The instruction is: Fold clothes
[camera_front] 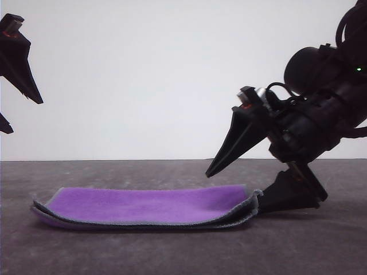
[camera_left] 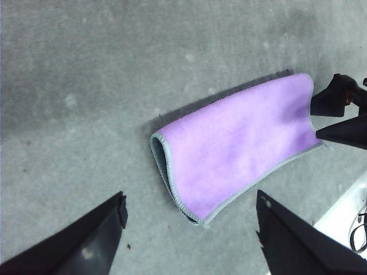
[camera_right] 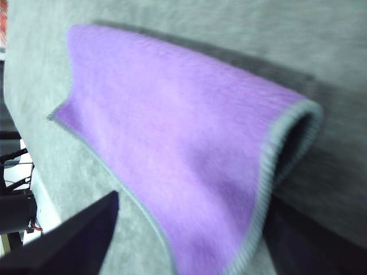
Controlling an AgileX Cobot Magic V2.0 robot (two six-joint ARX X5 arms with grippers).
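Cloth (camera_front: pixel 146 206) is seen lying folded in two on the grey table (camera_front: pixel 183 252), purple face up, with the dark grey face hidden inside the fold. In the front view two layers are stacked, edged by light-grey stitching, and the top layer is bowed slightly upward toward the right end.

The right gripper (camera_front: pixel 232 192) is held low at the cloth's right end. Its jaws are spread wide: the upper finger is angled down over the top layer without touching it, while the lower finger rests on the table with its tip against the cloth's right edge. Nothing is clamped between them. In the right wrist view the cloth (camera_right: pixel 183 154) is seen close up, its looped edge standing open so that the dark inside shows; one dark finger (camera_right: pixel 74 238) is seen in front of the cloth's near edge.

The left gripper (camera_left: pixel 189 229) is raised well above the table and clear of the cloth, as shown at the left edge of the front view (camera_front: pixel 14 86). Its fingers are parted wide and hold nothing. In the left wrist view the cloth (camera_left: pixel 235 140) is seen below, with the right gripper's fingertips (camera_left: pixel 338 114) at its far end.
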